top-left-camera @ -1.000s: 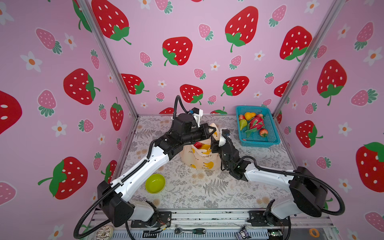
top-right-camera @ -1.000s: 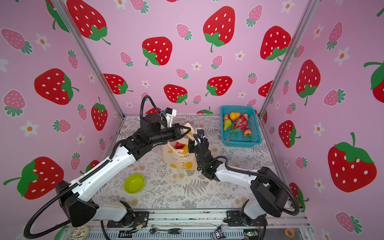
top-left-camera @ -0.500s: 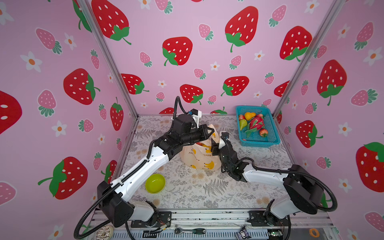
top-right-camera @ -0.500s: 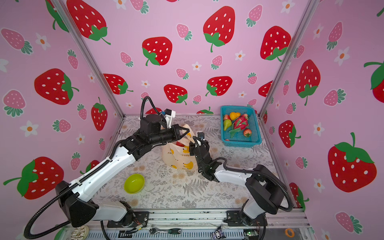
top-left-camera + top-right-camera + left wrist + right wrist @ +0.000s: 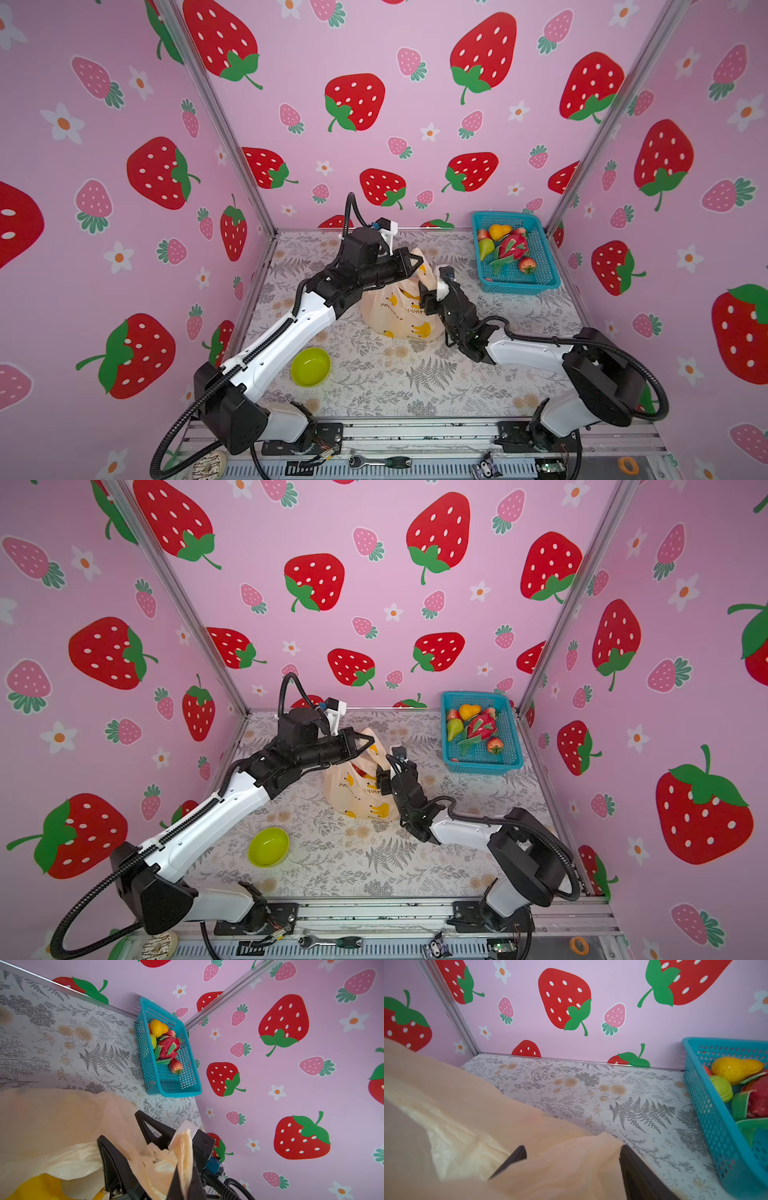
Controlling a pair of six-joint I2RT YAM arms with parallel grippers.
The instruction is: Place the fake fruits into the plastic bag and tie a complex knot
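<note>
In both top views the bag (image 5: pixel 397 311) stands mid-table, hemmed by the left arm (image 5: pixel 299 324) from the left and the right arm (image 5: pixel 528 353) from the lower right. The basket (image 5: pixel 524 286) fills the upper right corner, with a bare gap between it and the bag. The bowl (image 5: pixel 310 366) sits lower left. The front of the table (image 5: pixel 415 390) lies open.

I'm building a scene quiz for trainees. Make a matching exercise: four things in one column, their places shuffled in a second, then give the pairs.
1. plastic bag
2. dragon fruit
3. green bowl
4. teal basket

A. lying in the teal basket
B. beside the white left arm
C. far right corner of the table
D. top pinched in the left gripper, jaws shut

Pairs: 1-D, 2-A, 3-B, 4-C
</note>
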